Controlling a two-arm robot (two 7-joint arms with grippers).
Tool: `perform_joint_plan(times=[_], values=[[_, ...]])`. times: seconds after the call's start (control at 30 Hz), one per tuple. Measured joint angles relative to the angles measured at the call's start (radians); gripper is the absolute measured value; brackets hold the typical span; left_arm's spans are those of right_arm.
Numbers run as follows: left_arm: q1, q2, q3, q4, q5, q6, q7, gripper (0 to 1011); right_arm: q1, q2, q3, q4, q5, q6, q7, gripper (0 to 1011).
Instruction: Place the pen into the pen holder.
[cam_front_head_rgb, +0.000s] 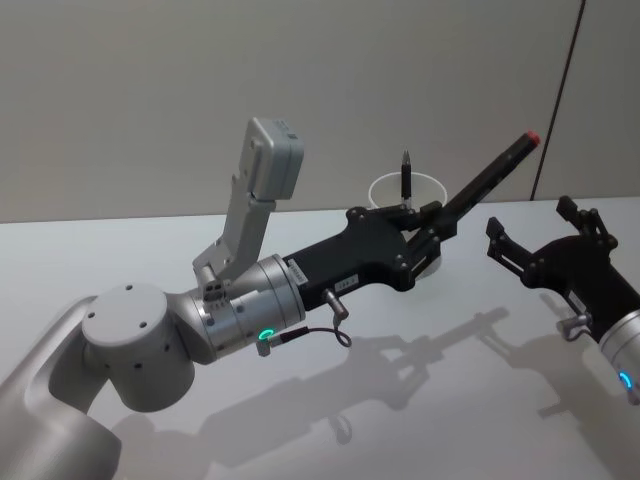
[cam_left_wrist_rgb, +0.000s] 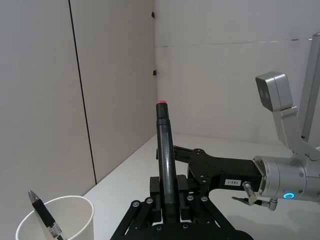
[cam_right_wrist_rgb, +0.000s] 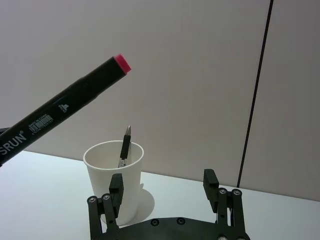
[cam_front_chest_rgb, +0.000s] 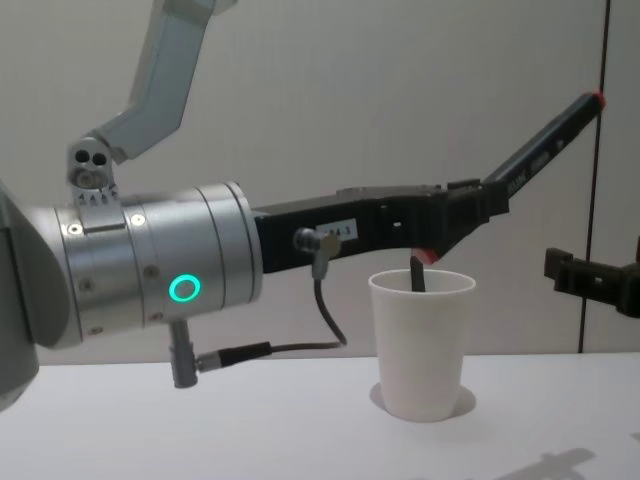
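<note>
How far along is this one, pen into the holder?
Done: a slim dark pen already stands in the white paper cup. In hand: the left gripper is shut on a black marker with a red end, held slanted just above the cup's rim. Left: lower it in and release. The right gripper sits open beside the cup.

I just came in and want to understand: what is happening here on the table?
The left gripper is shut on a black marker with a red end, holding it tilted above the white paper cup. A thin pen already stands in that cup. The marker is not yet inside. The right gripper is open beside it, holding nothing.
</note>
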Motion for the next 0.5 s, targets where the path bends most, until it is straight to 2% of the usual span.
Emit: perform_joint_plan(times=[0.33, 0.5], values=[[0.003, 0.001, 0.002, -0.001, -0.006, -0.007, -0.008, 187, 0.0, 0.001, 0.001, -0.002, 0.002, 0.0, 0.007, 1002], [0.003, 0.001, 0.003, -0.002, -0.007, -0.009, -0.01, 186, -0.005, 0.008, 0.004, -0.018, 0.017, 0.003, 0.028, 1002]])
